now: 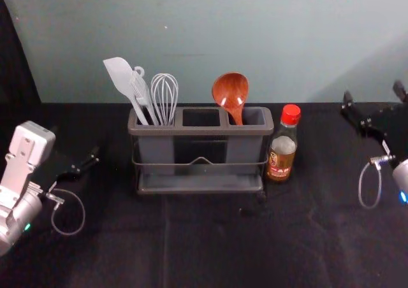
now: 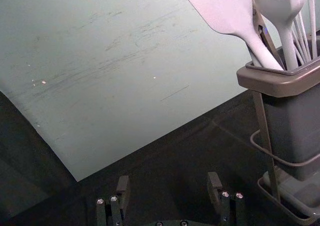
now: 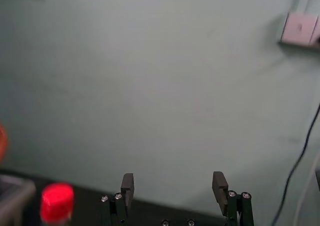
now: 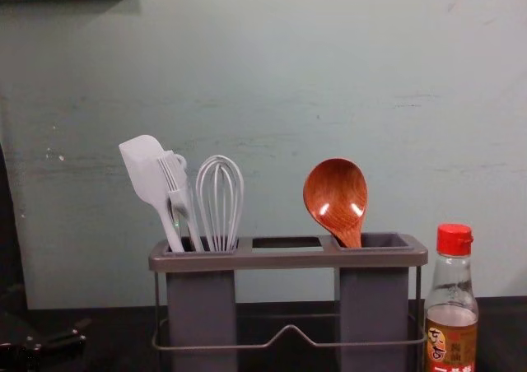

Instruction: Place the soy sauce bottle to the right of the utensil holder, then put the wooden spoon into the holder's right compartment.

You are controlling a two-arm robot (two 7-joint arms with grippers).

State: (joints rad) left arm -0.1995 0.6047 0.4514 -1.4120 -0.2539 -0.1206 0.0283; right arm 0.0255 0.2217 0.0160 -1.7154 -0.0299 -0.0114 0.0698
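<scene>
1. The left gripper (image 1: pixel 75 143) is over the counter (image 1: pixel 115 250), left of the holder (image 1: pixel 201 185) and well apart from it. Its fingers (image 2: pixel 123 187) are open, with bare space between them.
2. The spatula (image 1: pixel 121 78) is the first utensil to the right of the left fingers, standing higher than them in the holder's left compartment, its blade tilted towards their side.
3. The brush (image 1: pixel 141 90) and the whisk (image 1: pixel 164 97) share that compartment, the whisk farther from the left fingers than the brush.
4. The holder stands upright between the two sets of fingers, apart from both.
5. The spoon (image 1: pixel 231 92) is in the holder's right compartment, between the left and right fingers and touched by neither. Its bowl is up, leaning towards the left fingers' side.
6. The bottle (image 1: pixel 281 155) stands upright on the counter just beside the holder's right end, between the holder and the right fingers, clear of the fingers.
7. The right gripper (image 1: pixel 373 92) is well to the right of the bottle, its fingers (image 3: pixel 128 186) open and holding nothing.
8. A socket (image 3: pixel 298 28) is on the wall (image 3: pixel 165 86) beyond the right fingers.
</scene>
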